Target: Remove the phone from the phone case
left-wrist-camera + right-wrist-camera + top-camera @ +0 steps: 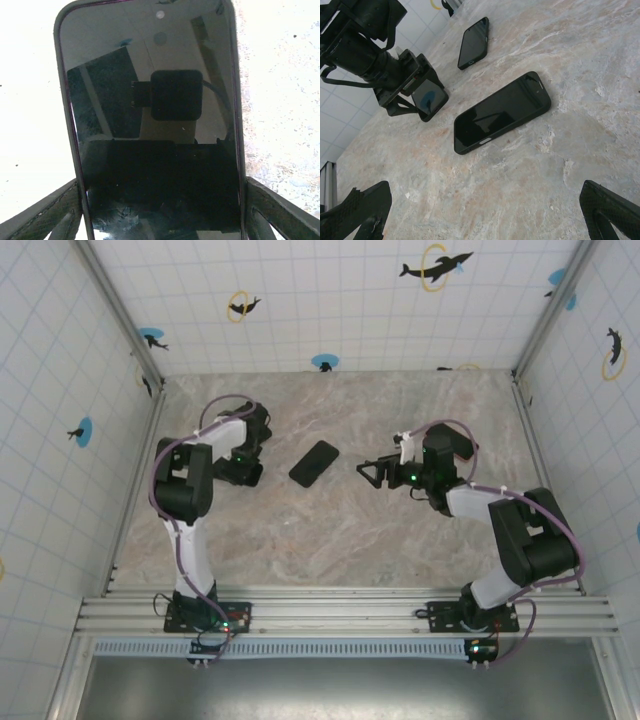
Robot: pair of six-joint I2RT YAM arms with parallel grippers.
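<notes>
Steadiness is counting most: the left gripper, left of centre in the overhead view, is clamping the cased phone by its long edges, while the right gripper is hanging wide open, probably needing to peel one case corner.

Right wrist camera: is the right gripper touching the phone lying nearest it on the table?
No, the right gripper stands wide open at the picture's bottom edge, with bare table between it and the phone.
</notes>
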